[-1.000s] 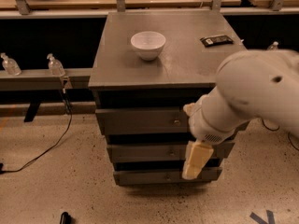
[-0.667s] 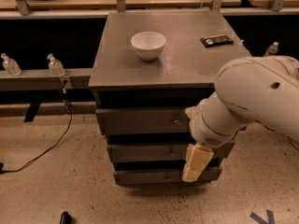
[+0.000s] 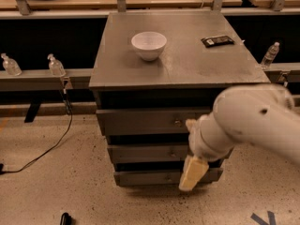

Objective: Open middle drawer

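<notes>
A grey cabinet (image 3: 140, 69) holds three stacked drawers, all shut. The middle drawer (image 3: 145, 153) is the second front down; its centre knob is visible just left of my gripper. The top drawer (image 3: 140, 122) shows a small round knob (image 3: 178, 123). The bottom drawer (image 3: 145, 177) sits just above the floor. My gripper (image 3: 192, 173) is cream-coloured and hangs in front of the cabinet's right half. It overlaps the lower edge of the middle drawer and the bottom drawer front. My white arm (image 3: 253, 121) covers the right ends of the drawers.
A white bowl (image 3: 149, 45) and a flat black object (image 3: 217, 41) lie on the cabinet top. Small clear bottles (image 3: 55, 65) stand on a rail at left, and another (image 3: 270, 55) at right. A black cable (image 3: 51, 144) runs across the speckled floor at left.
My arm and gripper have dropped a little lower in front of the drawers. The drawers, bowl and black object have not moved.
</notes>
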